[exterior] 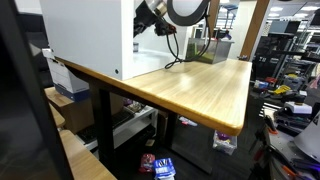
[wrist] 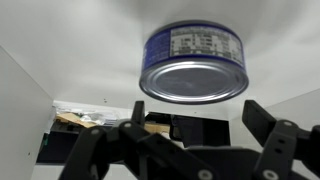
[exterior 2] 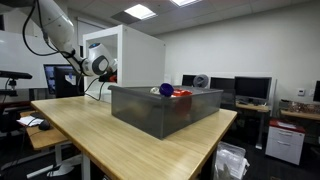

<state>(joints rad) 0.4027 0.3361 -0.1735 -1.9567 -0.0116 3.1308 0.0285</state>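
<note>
In the wrist view a round tin can (wrist: 195, 60) with a blue label and a bright metal end stands on a white surface; the picture looks upside down. My gripper (wrist: 193, 110) is open, its two black fingers spread wider than the can and a short way off it, holding nothing. In both exterior views the arm reaches to a white box (exterior: 90, 35) on the wooden table (exterior: 200, 90), with the wrist (exterior: 150, 15) at the box's open side. The gripper (exterior 2: 100, 65) also shows beside the box (exterior 2: 135, 50). The can is hidden in the second exterior view.
A grey open bin (exterior 2: 165, 110) stands on the table (exterior 2: 110, 140), with a blue thing (exterior 2: 166, 89) and a red thing (exterior 2: 182, 93) inside. Monitors (exterior 2: 245, 90) and desks stand behind. Cables (exterior: 180, 55) trail over the table. Clutter lies on the floor (exterior: 160, 165).
</note>
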